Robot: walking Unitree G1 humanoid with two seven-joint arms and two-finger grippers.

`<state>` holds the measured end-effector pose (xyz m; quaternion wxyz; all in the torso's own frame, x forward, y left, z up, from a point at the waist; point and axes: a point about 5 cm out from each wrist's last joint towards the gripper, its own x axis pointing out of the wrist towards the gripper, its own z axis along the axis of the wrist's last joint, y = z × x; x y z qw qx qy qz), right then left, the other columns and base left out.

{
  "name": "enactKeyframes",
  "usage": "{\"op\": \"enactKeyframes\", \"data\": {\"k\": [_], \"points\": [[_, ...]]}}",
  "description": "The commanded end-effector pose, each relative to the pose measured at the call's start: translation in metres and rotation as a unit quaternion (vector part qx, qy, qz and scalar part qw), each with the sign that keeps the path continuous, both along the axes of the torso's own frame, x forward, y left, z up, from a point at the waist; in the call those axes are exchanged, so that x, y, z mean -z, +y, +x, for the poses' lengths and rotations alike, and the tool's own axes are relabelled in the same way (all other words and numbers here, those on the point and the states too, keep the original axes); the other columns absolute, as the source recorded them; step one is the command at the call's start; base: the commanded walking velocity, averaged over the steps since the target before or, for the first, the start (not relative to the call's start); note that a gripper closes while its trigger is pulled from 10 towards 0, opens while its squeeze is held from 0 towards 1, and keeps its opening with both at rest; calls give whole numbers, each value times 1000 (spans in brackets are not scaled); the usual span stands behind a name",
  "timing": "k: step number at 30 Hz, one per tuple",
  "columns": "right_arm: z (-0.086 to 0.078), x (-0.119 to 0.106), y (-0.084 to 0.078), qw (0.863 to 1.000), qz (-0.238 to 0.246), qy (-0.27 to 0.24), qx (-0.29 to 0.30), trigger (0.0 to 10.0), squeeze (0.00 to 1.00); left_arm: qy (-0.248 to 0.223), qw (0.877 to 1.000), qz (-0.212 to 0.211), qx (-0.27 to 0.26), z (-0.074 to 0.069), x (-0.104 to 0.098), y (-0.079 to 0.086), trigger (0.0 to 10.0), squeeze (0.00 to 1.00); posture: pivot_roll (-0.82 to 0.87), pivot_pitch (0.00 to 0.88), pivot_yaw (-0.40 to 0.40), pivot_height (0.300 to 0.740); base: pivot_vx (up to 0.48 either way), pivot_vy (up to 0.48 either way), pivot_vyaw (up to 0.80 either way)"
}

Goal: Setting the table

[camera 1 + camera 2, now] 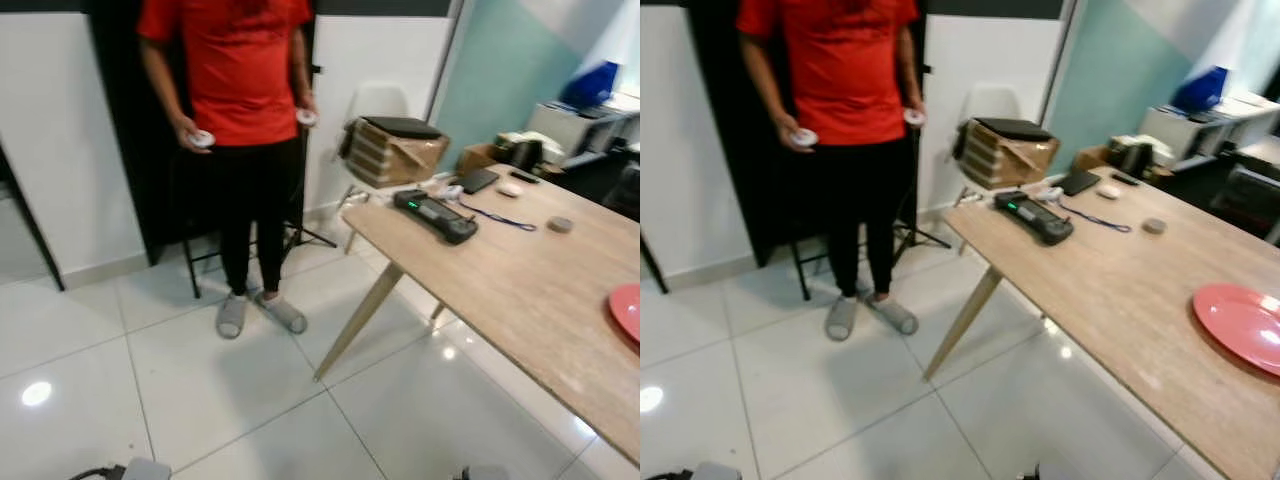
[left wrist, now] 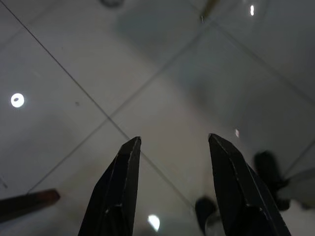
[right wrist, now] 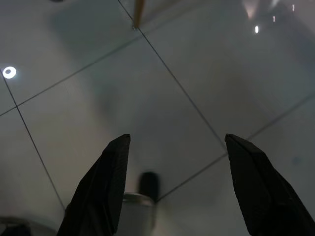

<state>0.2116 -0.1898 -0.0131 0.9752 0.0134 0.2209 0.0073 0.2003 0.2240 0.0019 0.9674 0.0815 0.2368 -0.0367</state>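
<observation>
Approach stage, judged: both the left gripper and right gripper hung spread and empty over floor tiles, with the pink plate on the wooden table requiring a closer walk-up.

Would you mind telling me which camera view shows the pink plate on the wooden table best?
The right eye view: most of the pink plate lies in frame on the wooden table. The left eye view catches a sliver at its edge; both wrist views face floor tiles.
</observation>
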Motion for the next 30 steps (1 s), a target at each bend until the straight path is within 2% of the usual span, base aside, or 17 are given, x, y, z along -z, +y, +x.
{"op": "enactKeyframes", "data": {"k": [1,23,27,29,30], "points": [[-3,3,-4,1000,-5,7,3,10000,0,6,1000,3,3,-3,4,-2,10000,0,19,128,49,740,0,0,-800],[3,2,-9,1000,1,-11,20,10000,0,-7,1000,-1,-4,0,8,0,10000,0,20,128,47,740,0,0,-800],[9,-5,-9,999,9,-26,30,10000,0,-17,1000,-3,-11,4,3,2,10000,0,22,130,47,740,0,0,-800],[24,-24,-7,997,22,-67,39,10000,0,-60,998,-8,-19,18,-18,3,10000,0,25,134,47,740,0,0,-800],[24,-24,-7,997,22,-67,39,10000,0,-60,998,-8,-19,18,-18,3,10000,0,25,134,47,740,0,0,-800]]}}
